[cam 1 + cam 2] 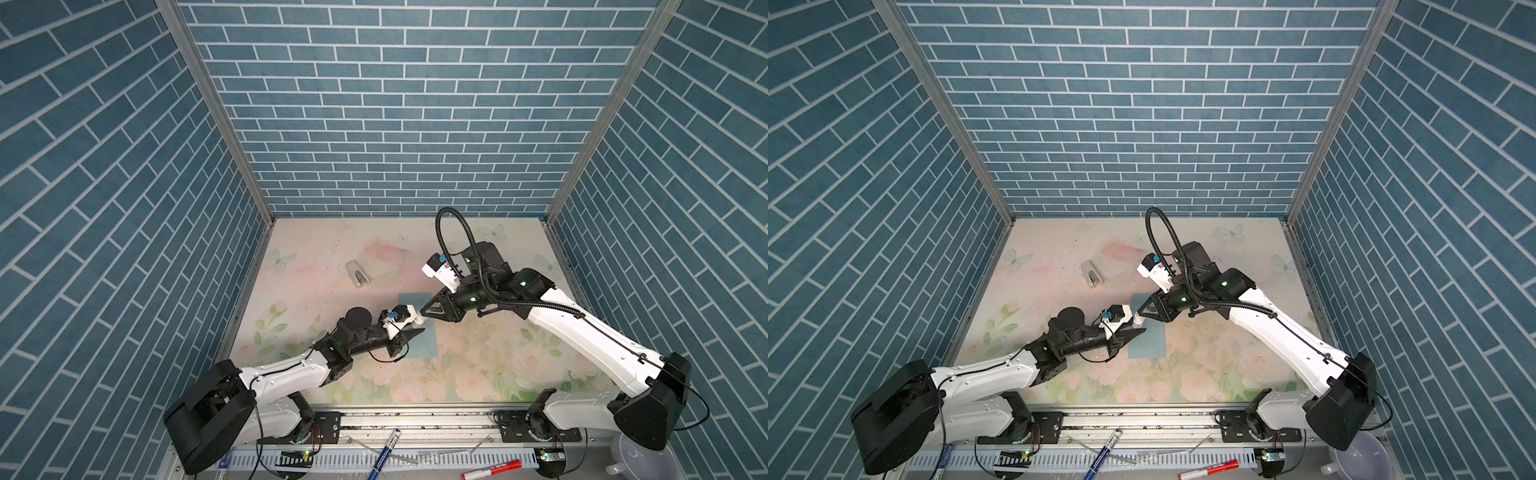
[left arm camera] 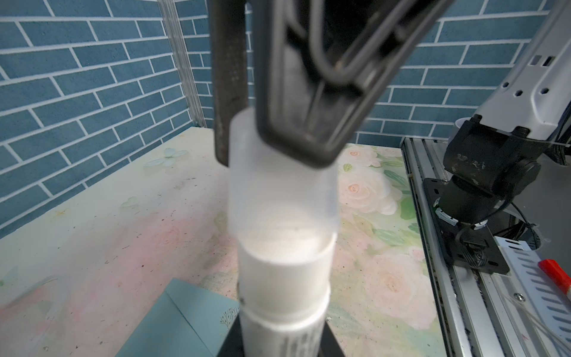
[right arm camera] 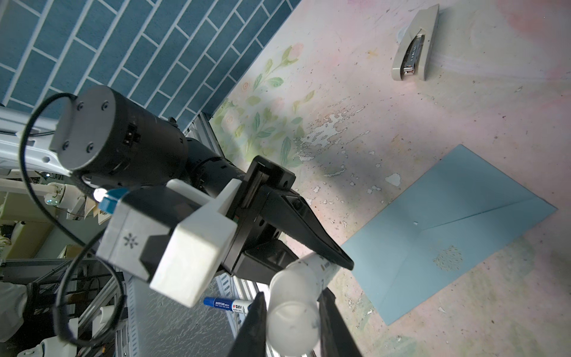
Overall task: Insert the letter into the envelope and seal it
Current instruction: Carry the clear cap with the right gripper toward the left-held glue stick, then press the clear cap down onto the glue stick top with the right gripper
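Nearest me, on the front rail, a blue marker [image 1: 384, 453] and a red marker [image 1: 494, 469] lie outside the work area and out of the way. Moving in, both arms meet above the counter [image 1: 316, 257]. My left fingers [image 2: 231, 343] pinch the barrel of a white glue stick [image 2: 284, 287], and my right fingers [image 3: 251, 337] pinch its frosted cap [image 3: 293, 315] from the opposite end. One side anchors and the other pulls, I reckon, to bare the glue for sealing. Whether the cap has loosened, I can't tell. Just under the stick lies the envelope [image 3: 448, 235], flat on the counter, its pointed flap folded over the body. The letter is nowhere in view, so I judge it's tucked inside. There's bare counter all round the envelope's edges, so plenty of room to bring the stick down. Farther back a stapler [image 1: 358, 274] sits well apart, then the brick-pattern wall.
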You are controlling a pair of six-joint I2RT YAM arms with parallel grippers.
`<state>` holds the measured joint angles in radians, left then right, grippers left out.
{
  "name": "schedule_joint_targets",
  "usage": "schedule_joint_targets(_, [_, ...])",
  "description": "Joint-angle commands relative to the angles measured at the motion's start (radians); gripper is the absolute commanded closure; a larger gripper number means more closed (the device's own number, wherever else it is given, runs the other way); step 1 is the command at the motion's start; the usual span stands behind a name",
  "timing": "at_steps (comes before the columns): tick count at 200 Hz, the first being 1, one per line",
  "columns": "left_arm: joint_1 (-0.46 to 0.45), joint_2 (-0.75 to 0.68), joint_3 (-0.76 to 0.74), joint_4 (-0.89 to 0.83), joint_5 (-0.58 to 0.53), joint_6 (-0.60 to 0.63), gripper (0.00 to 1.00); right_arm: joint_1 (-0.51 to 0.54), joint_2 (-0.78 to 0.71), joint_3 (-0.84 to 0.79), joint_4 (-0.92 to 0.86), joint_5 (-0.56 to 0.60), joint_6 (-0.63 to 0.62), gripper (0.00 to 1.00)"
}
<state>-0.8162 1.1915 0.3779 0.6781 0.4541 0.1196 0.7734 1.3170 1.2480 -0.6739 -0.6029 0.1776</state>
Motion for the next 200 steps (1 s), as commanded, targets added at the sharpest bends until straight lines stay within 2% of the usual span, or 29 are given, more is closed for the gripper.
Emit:
schedule_joint_targets(1, [-0.003, 0.007, 0.019, 0.021, 0.024, -0.003, 1.0, 0.024, 0.017, -0.01, 0.011, 0.02, -0.013, 0.84])
schedule_joint_targets(200, [-0.003, -0.008, 0.015, 0.043, 0.015, -0.029, 1.0, 0.171, 0.038, -0.008, -0.021, 0.253, -0.082, 0.89])
